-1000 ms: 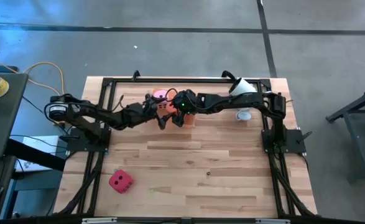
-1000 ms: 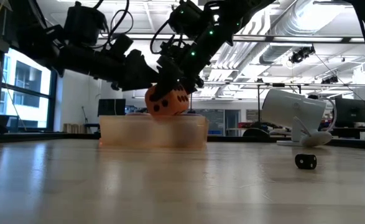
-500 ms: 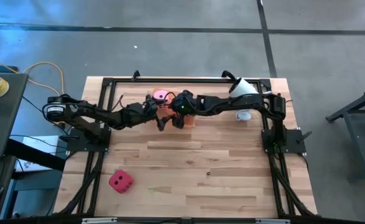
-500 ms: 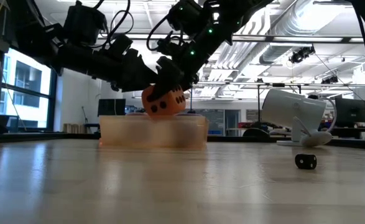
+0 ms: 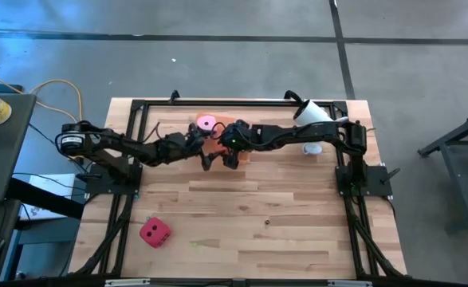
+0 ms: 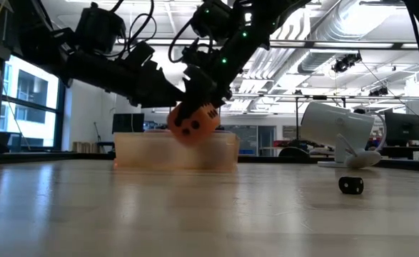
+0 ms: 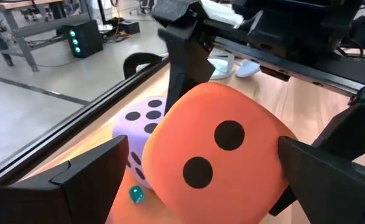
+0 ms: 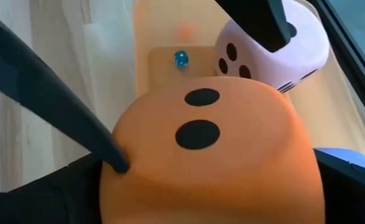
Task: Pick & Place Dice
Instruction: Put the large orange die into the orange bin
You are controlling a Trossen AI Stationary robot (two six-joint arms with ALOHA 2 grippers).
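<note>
The orange die hangs over the translucent tray at the table's far middle, its lower part below the rim. My right gripper slants down around it. My left gripper reaches in nearly level from the table's left and stands open, one finger on either side of the same die. A lavender die rests in the tray behind it. The red die sits on the table near the front left. My right gripper holds the orange die by two opposite sides, pinched between its widely spread fingers, which slant down from the table's right. The die is held above the tray floor, tilted. My left gripper touches the die's side with the inner face of one finger. A narrow gap shows at the other finger.
A tiny teal die lies in the tray. A small black die lies on the bare wood at mid table. A white camera on a stand is at the far right. A black frame borders the table.
The orange die has turned about between the fingers and sunk a little toward the tray, so that its lower part now lies below the rim. My right gripper has shifted slightly toward the table's front with it. Both grippers' openings look unchanged.
</note>
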